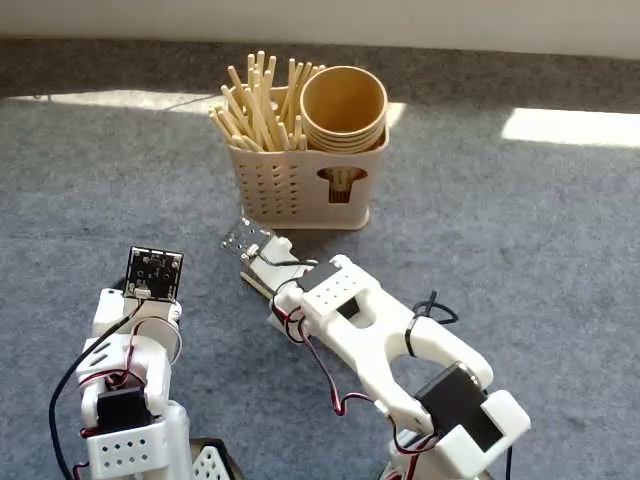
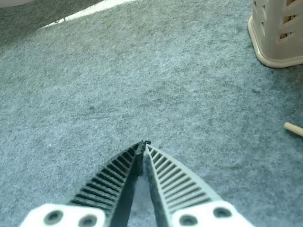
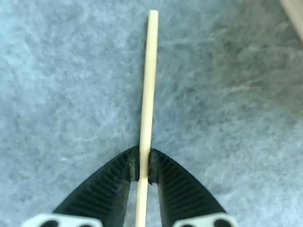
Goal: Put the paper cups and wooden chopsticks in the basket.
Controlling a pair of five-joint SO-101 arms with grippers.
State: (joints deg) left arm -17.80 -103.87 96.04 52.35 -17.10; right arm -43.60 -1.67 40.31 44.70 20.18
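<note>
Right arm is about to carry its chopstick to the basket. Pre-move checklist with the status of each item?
1. Right gripper shut on the chopstick: ok.
2. Chopstick lifted off the carpet: not yet.
3. Basket upright: ok.
4. Room left among the chopsticks in their compartment: cannot tell; it looks crowded.
5. Paper cups stacked in the basket, not blocking the chopstick side: ok.
6. Left gripper shut, empty, off to the side of the basket: ok.
</note>
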